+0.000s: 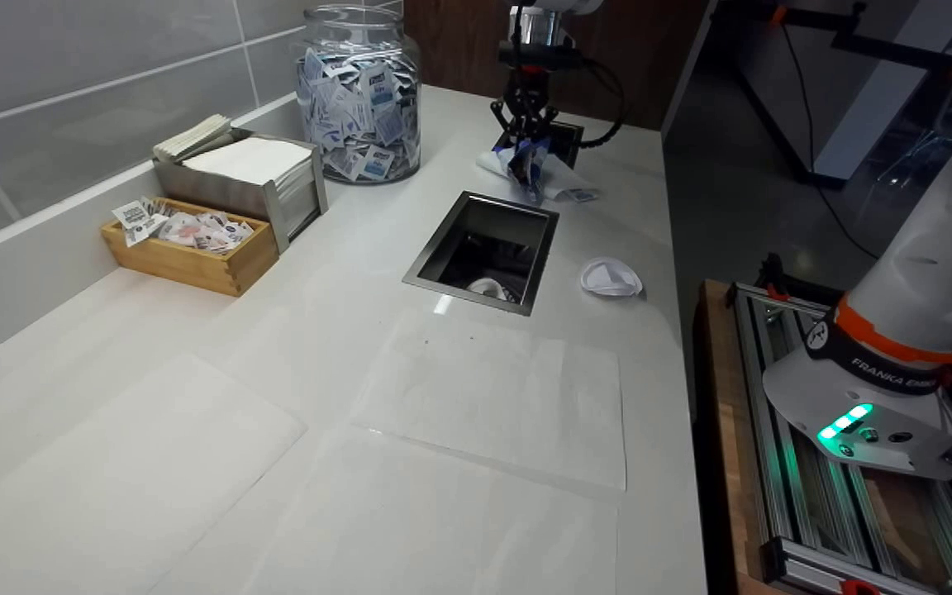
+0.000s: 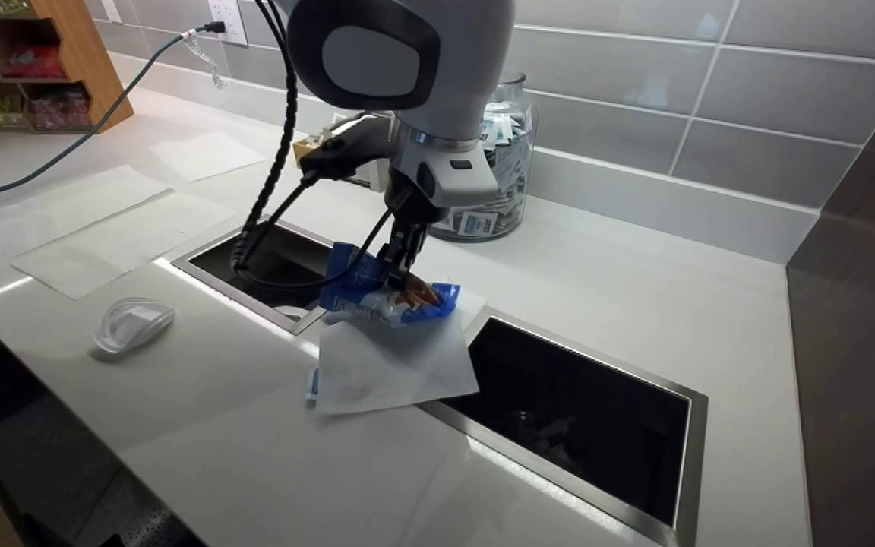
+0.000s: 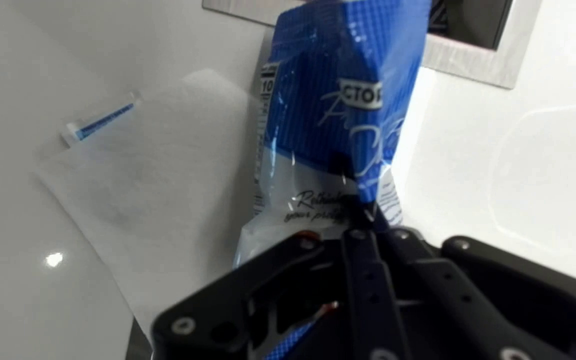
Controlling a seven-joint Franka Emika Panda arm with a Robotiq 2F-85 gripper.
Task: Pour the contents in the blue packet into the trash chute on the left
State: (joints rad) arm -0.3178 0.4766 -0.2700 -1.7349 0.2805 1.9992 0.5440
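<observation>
My gripper (image 1: 528, 124) is shut on the blue packet (image 1: 532, 165), over the counter between two openings. In an exterior view the packet (image 2: 354, 277) lies roughly sideways under the gripper (image 2: 399, 275), and brown pieces show at its right end. I cannot tell whether it touches the napkin below. In the wrist view the fingers (image 3: 368, 217) pinch a fold of the packet (image 3: 308, 115), whose blue end points at the chute. The trash chute (image 1: 544, 256), a steel-framed cut-out with a dark inside, is beside the packet; its frame also shows in the wrist view (image 3: 510, 62).
A second opening (image 2: 696, 456) lies on the packet's other side. A white napkin (image 2: 392, 372) lies under the packet, at that opening's edge. A white crumpled scrap (image 1: 611, 278) lies near the chute. A glass jar (image 1: 360, 107), napkin holder (image 1: 294, 194) and wooden box (image 1: 195, 256) stand along the wall.
</observation>
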